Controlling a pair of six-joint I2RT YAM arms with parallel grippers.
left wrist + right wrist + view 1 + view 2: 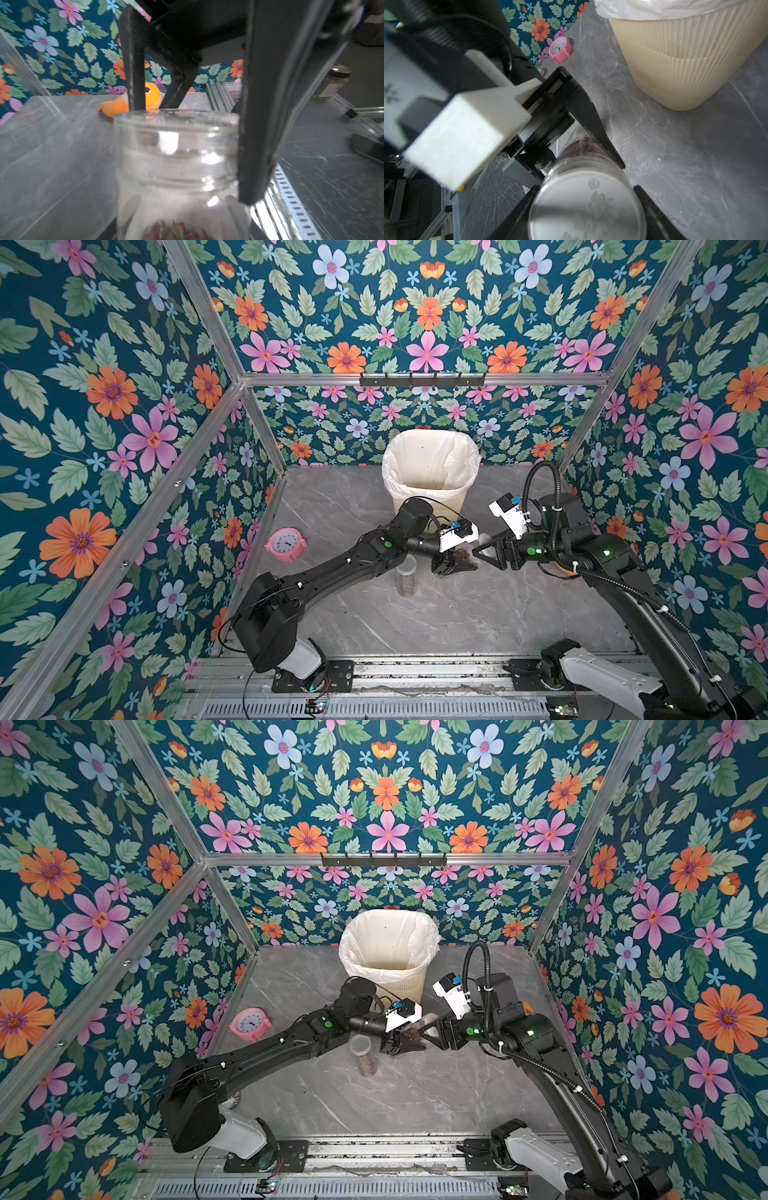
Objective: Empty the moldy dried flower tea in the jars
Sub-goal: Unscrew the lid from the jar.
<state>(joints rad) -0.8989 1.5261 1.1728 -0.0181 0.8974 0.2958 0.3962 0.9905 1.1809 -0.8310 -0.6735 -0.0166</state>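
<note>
The grey marble table is being boxed in by flowery walls and is taking up the lower middle of both top views. Both arms are being reached in from the bottom edge, the left arm from lower left and the right arm from lower right. They're being brought together a little below and right of the centre of the frame. The cream ribbed bin, lined with a white bag, is being kept at the back of the table. That's just above centre, right behind the spot where the grippers are meeting.

The left gripper is being clamped around the body of a clear jar. The jar is being held more or less on its side, lid end pointed at the other arm. The right gripper is being squeezed in on that jar's clear lid. In the right wrist view a finger is being shown tight against each side of the lid. The jar is being kept clear of the table.

A pink clock is being left at the table's left edge, left of centre in the frame, well apart from the rest. A second jar is being left upright on the table, just left of and below the left gripper. Whether it's being capped can't be told.

The tea, little reddish-brown buds, is being carried inside the held jar. More of it is being kept in the lower part of the second jar.
</note>
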